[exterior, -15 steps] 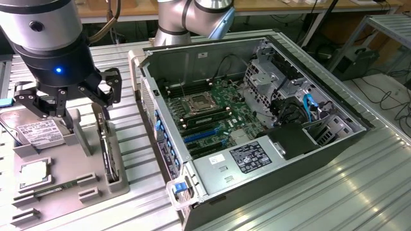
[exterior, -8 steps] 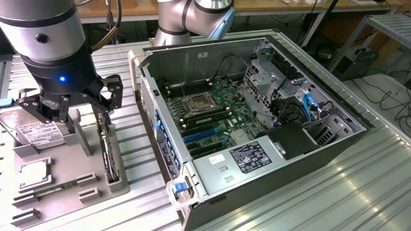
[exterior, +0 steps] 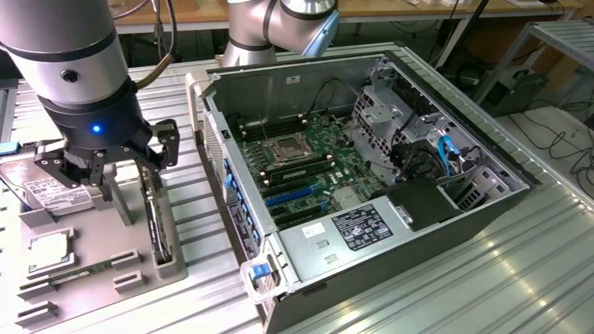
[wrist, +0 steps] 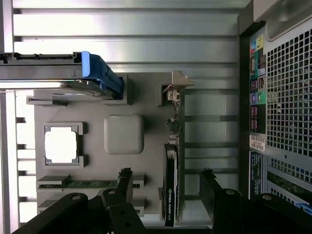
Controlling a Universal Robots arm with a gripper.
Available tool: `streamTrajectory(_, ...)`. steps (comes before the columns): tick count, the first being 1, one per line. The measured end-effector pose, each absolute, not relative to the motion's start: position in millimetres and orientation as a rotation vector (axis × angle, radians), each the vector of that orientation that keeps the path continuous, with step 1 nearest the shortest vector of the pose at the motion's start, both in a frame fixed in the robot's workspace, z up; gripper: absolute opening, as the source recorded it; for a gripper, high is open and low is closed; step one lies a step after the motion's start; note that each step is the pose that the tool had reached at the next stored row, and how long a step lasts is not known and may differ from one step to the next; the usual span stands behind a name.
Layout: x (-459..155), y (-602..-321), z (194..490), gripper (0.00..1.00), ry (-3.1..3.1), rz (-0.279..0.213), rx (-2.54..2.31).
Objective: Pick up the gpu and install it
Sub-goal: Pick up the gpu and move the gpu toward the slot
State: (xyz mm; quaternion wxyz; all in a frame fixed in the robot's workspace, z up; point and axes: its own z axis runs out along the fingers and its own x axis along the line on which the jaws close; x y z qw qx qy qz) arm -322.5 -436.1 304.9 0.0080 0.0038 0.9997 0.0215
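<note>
Wide-spread end effector (wrist: pixel 166 178) points straight down over the edge-on gpu (wrist: pixel 170 204).

gpu (wrist: pixel 171 190) edge-on in tray (wrist: pixel 146 97) slot | fingers (wrist: pixel 125 179) spread wide, one either side, clear of it

Pincer (wrist: pixel 166 173) spread wide over gpu (wrist: pixel 170 200), card on edge in grey tray (wrist: pixel 146 102); free gap each side btwn card and fingers (wrist: pixel 208 187). Hard drive (wrist: pixel 53 73) well apart. PC case (exterior: pixel 371 229) wall just beside tray. Case open on top: blue slots (exterior: pixel 292 195) uncovered, cables (exterior: pixel 446 156) and drive cage (exterior: pixel 385 111) crowd exterior view's right.
</note>
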Motion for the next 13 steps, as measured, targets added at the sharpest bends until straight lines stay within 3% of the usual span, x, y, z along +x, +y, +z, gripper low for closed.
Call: streamTrajectory(13, -322.5, -437.0, 289.9, 0.66, 3.127, 0.067, 0.012)
